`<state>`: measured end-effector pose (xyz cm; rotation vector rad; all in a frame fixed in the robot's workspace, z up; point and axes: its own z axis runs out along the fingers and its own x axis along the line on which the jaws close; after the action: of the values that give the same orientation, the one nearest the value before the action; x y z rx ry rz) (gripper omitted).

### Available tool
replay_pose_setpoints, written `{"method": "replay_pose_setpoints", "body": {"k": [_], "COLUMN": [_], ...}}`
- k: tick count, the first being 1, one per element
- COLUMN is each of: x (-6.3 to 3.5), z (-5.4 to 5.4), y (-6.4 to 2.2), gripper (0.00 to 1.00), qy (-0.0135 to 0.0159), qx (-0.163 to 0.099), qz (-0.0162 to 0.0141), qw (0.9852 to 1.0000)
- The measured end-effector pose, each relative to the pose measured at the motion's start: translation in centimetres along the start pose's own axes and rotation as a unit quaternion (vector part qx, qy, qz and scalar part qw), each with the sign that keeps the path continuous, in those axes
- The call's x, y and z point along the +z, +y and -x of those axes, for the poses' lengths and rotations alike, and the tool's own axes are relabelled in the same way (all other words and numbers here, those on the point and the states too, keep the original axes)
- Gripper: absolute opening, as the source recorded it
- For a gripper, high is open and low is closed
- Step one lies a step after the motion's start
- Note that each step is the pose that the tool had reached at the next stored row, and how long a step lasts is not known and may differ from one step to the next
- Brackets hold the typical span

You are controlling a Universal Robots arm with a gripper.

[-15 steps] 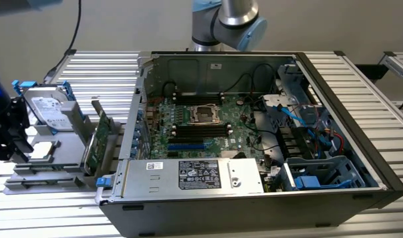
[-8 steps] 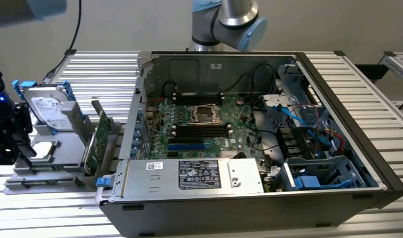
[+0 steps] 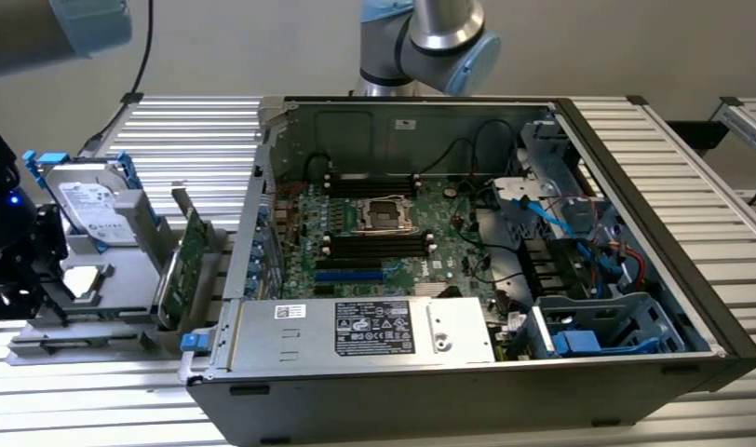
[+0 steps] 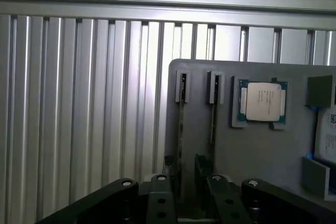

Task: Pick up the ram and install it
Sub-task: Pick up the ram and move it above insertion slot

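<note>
ram stick [image 4: 181, 129] stands edge-on in a gray holder [image 4: 294, 156] beside a processor [image 4: 264, 102], lettering unreadable; gripper [image 4: 185, 174] close by, jaws apart.

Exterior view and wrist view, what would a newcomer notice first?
The open computer case sits mid exterior view, its motherboard bared. At that view's left a grey holder carries a hard drive. In the wrist view the open gripper hangs near two thin boards standing on edge beside a processor.
</note>
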<state>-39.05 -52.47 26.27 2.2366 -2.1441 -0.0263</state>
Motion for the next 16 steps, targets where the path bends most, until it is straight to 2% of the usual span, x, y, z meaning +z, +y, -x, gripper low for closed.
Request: {"method": "replay_pose_setpoints", "body": {"k": [16], "x": [2.92], "z": [-0.6], "y": [-0.01], "gripper": [0.30], "qy": [0.0000], "qx": [-0.002], "qz": [-0.0001], "qw": [1.0000]}}
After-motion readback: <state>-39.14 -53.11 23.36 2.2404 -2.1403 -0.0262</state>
